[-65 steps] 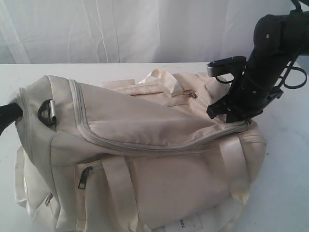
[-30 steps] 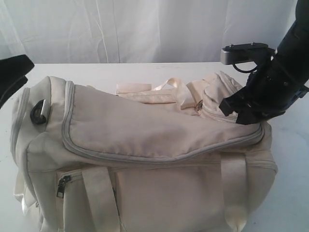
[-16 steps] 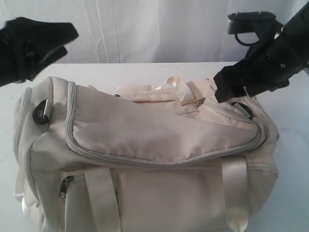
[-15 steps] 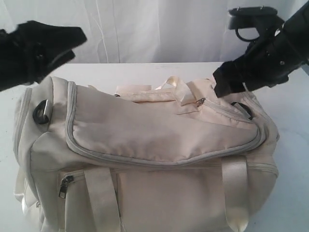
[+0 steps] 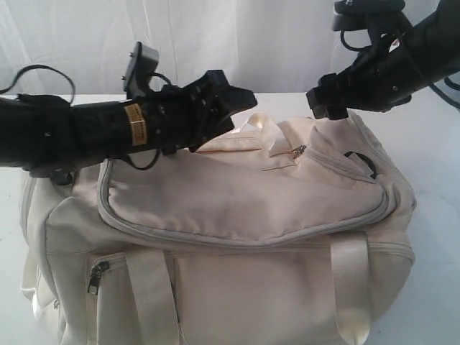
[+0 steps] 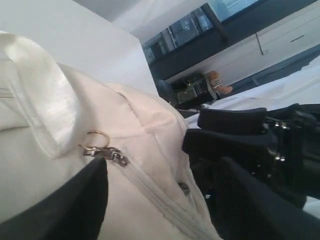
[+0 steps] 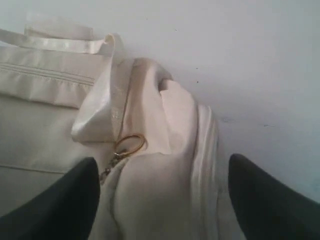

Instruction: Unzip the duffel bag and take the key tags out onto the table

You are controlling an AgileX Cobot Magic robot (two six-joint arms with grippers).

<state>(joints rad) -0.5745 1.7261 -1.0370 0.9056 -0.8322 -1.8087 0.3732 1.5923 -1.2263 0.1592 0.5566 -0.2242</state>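
While left hand (image 5: 239,106) hovers, duffel bag (image 5: 237,201) just beneath

I can read no text anywhere. The only label I can find is a small tan-yellow sticker (image 5: 133,121) on the black casing of my left arm (image 5: 65,133). It sits toward ten o'clock in the exterior view, at nine o'clock from my left end effector (image 5: 241,97). There are faint dark marks on it, but they are too small and blurred to tell as letters or numbers.
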